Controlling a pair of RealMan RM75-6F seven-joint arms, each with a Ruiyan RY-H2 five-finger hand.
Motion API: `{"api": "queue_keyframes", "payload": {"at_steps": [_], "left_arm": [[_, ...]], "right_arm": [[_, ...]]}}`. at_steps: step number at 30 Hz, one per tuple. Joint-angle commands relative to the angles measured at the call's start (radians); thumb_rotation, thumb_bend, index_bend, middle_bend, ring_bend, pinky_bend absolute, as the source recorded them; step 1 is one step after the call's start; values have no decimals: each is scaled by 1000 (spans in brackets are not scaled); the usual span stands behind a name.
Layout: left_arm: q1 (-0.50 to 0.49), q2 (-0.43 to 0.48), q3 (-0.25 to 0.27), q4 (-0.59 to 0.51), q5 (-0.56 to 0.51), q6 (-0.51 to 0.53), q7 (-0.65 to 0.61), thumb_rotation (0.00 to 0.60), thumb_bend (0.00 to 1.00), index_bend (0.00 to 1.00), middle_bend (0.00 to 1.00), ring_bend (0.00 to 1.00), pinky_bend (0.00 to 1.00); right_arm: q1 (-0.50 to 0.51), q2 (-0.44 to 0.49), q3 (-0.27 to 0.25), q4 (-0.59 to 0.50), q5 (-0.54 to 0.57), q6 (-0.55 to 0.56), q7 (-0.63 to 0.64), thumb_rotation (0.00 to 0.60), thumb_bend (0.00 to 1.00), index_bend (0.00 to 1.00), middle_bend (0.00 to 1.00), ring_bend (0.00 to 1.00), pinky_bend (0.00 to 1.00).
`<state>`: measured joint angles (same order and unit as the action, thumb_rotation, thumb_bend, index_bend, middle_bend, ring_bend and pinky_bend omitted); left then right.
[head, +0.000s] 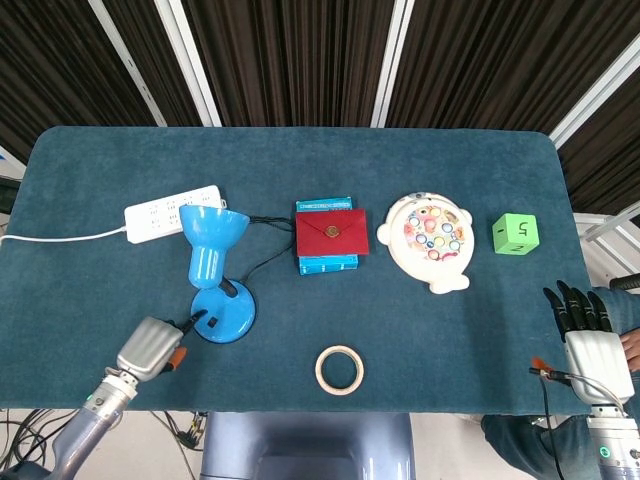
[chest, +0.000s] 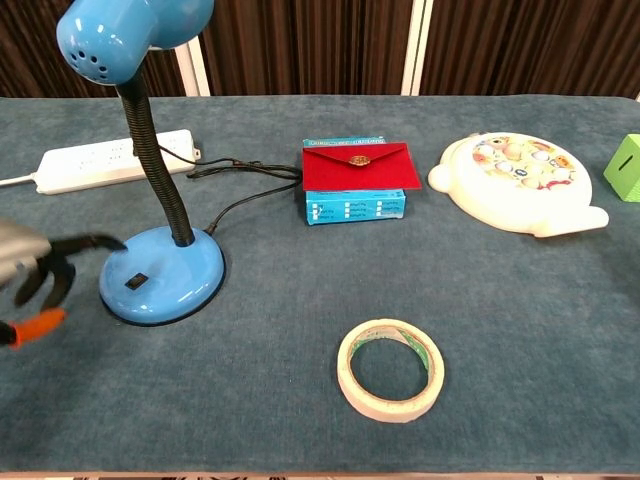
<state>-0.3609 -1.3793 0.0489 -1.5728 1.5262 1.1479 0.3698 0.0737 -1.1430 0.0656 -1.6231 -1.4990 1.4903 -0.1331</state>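
Observation:
A blue desk lamp (head: 224, 314) stands at the front left of the table, its round base (chest: 160, 276) carrying a small black switch. My left hand (head: 150, 348) hovers just left of that base, blurred in the chest view (chest: 40, 272), fingers spread and holding nothing. One fingertip (chest: 108, 241) reaches toward the base rim without touching it. My right hand (head: 587, 328) hovers above the table's front right edge, fingers stretched out and empty, well away from every object. The chest view does not show it.
A white power strip (head: 172, 212) lies behind the lamp, cord running to it. A red envelope (head: 331, 233) tops a blue box (chest: 355, 207) at centre. A white toy board (head: 432, 238) and a green cube (head: 515, 233) lie further right, and a tape ring (head: 340, 369) lies in front of the box.

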Motion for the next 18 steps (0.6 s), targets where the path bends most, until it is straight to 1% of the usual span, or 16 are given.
{"api": "queue_keyframes", "payload": {"at_steps": [1, 2, 5, 8, 11, 14, 18], "left_arm": [[87, 105, -39, -104, 64, 236, -41, 600, 211, 121, 212, 152, 221], [104, 131, -36, -125, 67, 264, -57, 600, 183, 120, 165, 95, 165], [148, 216, -15, -186, 68, 316, -117, 600, 144, 118, 110, 45, 88], [190, 263, -3, -194, 62, 364, -152, 600, 130, 118, 94, 23, 71], [228, 271, -1, -182, 35, 401, -176, 600, 129, 117, 89, 21, 71], [250, 267, -3, -170, -10, 403, -199, 600, 130, 104, 78, 22, 70], [246, 279, -18, -175, -56, 372, -186, 600, 130, 95, 68, 21, 70]], "right_arm": [[0, 0, -1, 1, -1, -1, -4, 600, 134, 74, 18, 40, 0], [0, 0, -2, 0, -1, -1, -6, 600, 134, 74, 18, 40, 0], [0, -1, -3, -1, -1, -1, -9, 600, 134, 74, 18, 40, 0], [0, -1, -3, -1, -3, 0, -9, 600, 134, 74, 18, 40, 0], [-1, -1, -3, -1, -5, 2, -7, 600, 134, 74, 18, 40, 0], [-1, 0, -3, -1, -8, 3, -4, 600, 134, 74, 18, 40, 0], [0, 0, -5, 4, -17, 6, 3, 600, 133, 74, 18, 40, 0]]}}
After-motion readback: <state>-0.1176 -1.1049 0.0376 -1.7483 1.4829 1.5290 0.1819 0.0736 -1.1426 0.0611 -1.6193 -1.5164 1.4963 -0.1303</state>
